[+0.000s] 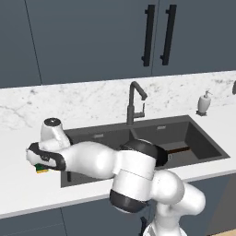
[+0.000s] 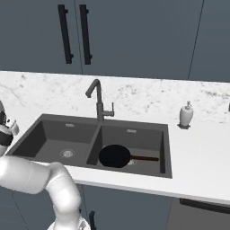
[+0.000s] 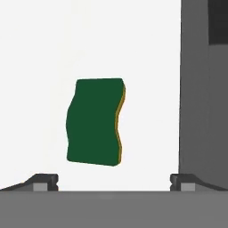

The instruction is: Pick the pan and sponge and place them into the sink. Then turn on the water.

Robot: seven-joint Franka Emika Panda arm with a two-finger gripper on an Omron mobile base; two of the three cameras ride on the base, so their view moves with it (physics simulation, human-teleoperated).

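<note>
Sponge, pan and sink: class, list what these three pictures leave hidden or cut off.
- Sponge: left base view, mostly covered by the robot's hand; hand view shows it whole.
- Pan: left base view, partly hidden behind the arm.
- Sink: right base view, left basin's near corner covered by the arm.
- Fingers: hand view, just tips showing.

We counted one pan [image 2: 115, 156], one sponge [image 3: 94, 121], one sink [image 2: 166, 150] with two basins and two drains, one faucet [image 2: 99, 104], and one soap dispenser [image 2: 186, 114] at three o'clock from it. Above, we saw two cabinet handles [image 2: 74, 34] at twelve.
</note>
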